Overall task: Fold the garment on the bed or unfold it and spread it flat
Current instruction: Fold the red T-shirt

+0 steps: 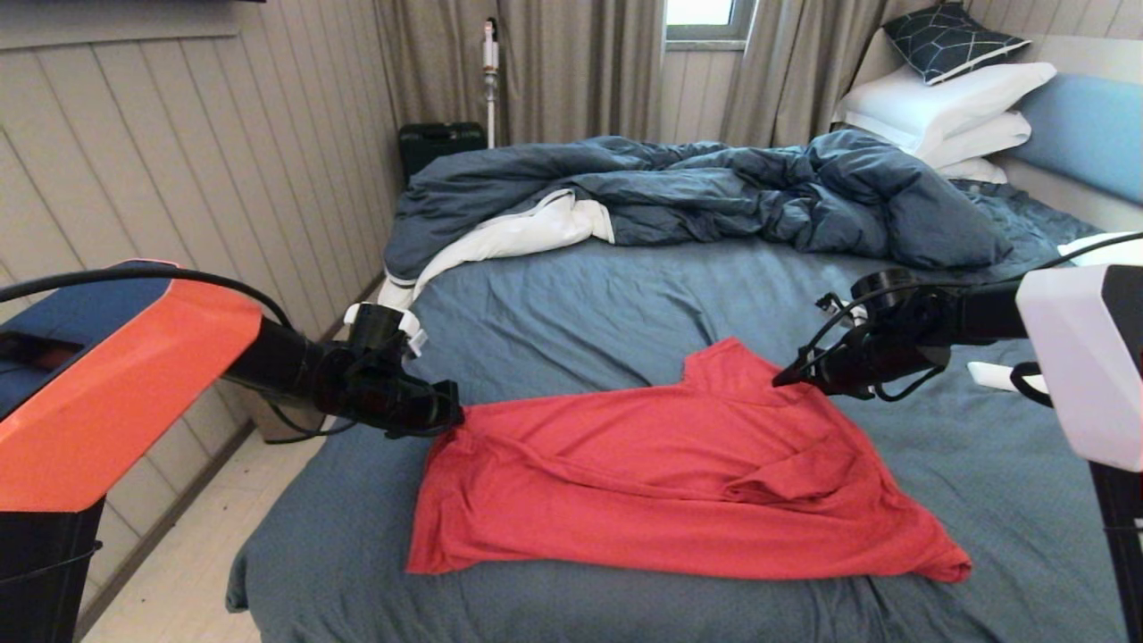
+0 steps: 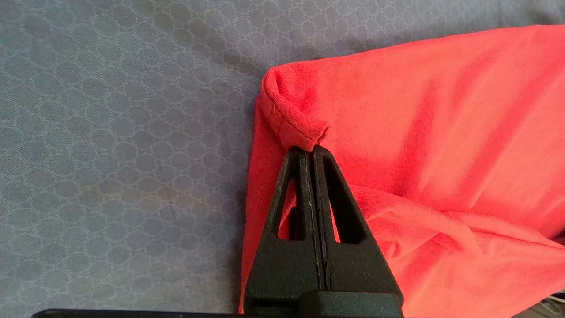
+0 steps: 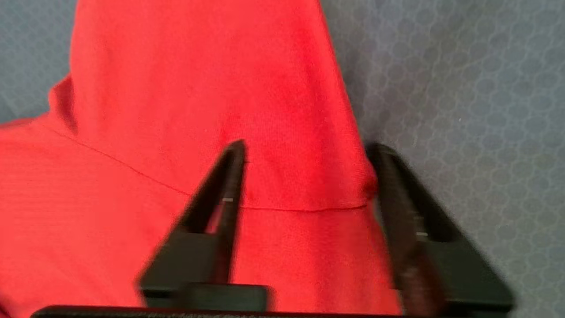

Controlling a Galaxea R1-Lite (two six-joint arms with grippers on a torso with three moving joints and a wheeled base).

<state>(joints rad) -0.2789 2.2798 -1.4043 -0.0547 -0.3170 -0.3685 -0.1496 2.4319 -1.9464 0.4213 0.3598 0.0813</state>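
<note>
The red garment lies spread but creased across the near half of the bed, plain side up, no lettering showing. My left gripper is shut on the garment's far left corner; in the left wrist view the hem bunches at the closed tips of the left gripper. My right gripper hovers at the garment's far right shoulder. In the right wrist view the right gripper is open, its fingers straddling a strip of the garment.
A rumpled dark blue duvet with white lining fills the far half of the bed. White pillows stack at the back right against the headboard. A wall runs close along the bed's left side, with floor between.
</note>
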